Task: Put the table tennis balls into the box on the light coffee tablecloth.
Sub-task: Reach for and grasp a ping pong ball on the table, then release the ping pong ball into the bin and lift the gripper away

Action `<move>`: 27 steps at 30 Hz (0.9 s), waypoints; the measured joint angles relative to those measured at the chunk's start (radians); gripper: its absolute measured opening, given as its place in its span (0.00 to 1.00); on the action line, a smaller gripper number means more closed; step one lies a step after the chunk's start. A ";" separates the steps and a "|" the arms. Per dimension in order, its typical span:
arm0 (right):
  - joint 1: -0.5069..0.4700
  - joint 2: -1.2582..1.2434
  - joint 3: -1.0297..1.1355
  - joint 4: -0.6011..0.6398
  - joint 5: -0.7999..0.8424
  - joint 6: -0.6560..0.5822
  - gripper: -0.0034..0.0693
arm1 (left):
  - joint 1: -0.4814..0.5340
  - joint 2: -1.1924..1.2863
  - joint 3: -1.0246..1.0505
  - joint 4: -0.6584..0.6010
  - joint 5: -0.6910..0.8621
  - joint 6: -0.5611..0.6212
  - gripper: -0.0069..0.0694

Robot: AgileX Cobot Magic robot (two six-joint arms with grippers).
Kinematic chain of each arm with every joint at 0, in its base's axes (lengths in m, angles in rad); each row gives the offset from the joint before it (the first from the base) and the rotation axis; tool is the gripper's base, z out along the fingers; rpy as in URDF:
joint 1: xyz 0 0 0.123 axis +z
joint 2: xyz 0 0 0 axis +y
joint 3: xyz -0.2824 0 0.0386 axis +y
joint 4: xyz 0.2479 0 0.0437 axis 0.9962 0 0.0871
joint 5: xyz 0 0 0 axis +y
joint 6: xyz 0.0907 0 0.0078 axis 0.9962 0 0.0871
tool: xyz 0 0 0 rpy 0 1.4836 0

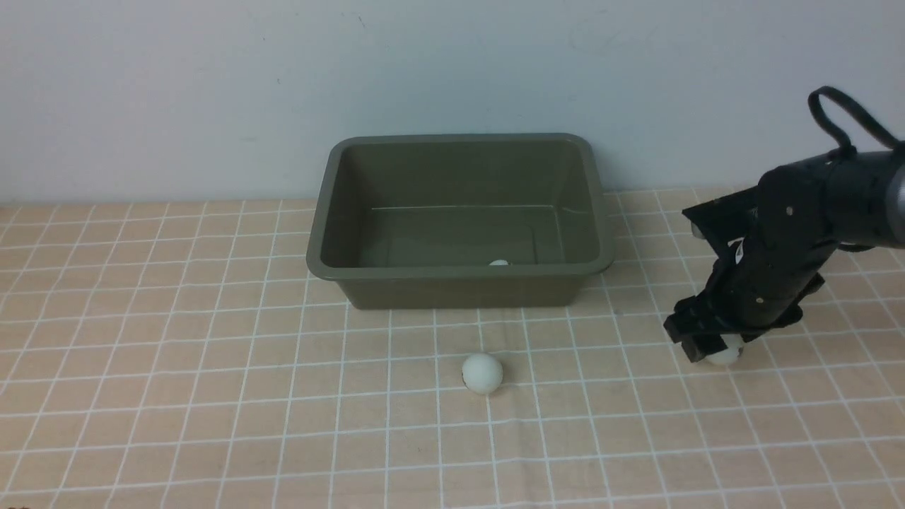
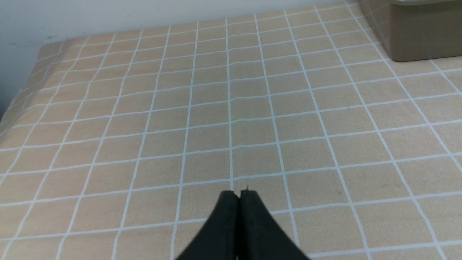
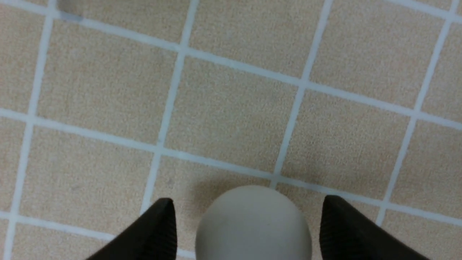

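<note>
Likely light, hard, slippery: ball (image 3: 253, 224), best pinched across its middle, lying on the tablecloth (image 1: 212, 367) at four o'clock from the box (image 1: 452, 291), straddled untouched by the right gripper (image 3: 247, 201), jaws spread wide. Counted three: second ball (image 1: 482, 372) at six o'clock of the one box, third ball (image 1: 499, 262) inside. Left gripper (image 2: 238, 196) closed, empty.

The left end effector (image 2: 238, 196) hangs low over the tablecloth (image 2: 231, 119), its two black fingers pressed together with only a thin seam between them and nothing held. The tan cloth with its white grid fills nearly the whole view. One corner of the olive-green box (image 2: 415, 36) stands on the cloth, well apart from the fingers. A pale wall (image 2: 72, 18) runs behind.
</note>
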 joint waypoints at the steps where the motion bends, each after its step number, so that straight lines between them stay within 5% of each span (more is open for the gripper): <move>1: 0.000 0.002 0.000 0.000 0.002 0.000 0.65 | 0.000 0.000 0.000 0.000 0.000 0.000 0.00; 4: 0.000 0.002 -0.016 0.000 0.027 0.000 0.55 | 0.000 0.000 0.000 0.000 0.000 0.000 0.00; 15: 0.000 0.002 -0.289 0.006 0.307 0.028 0.55 | 0.000 0.000 0.000 0.000 0.000 0.000 0.00; 27: 0.102 0.012 -0.506 0.304 0.266 -0.147 0.55 | 0.000 0.000 0.000 0.000 0.000 0.000 0.00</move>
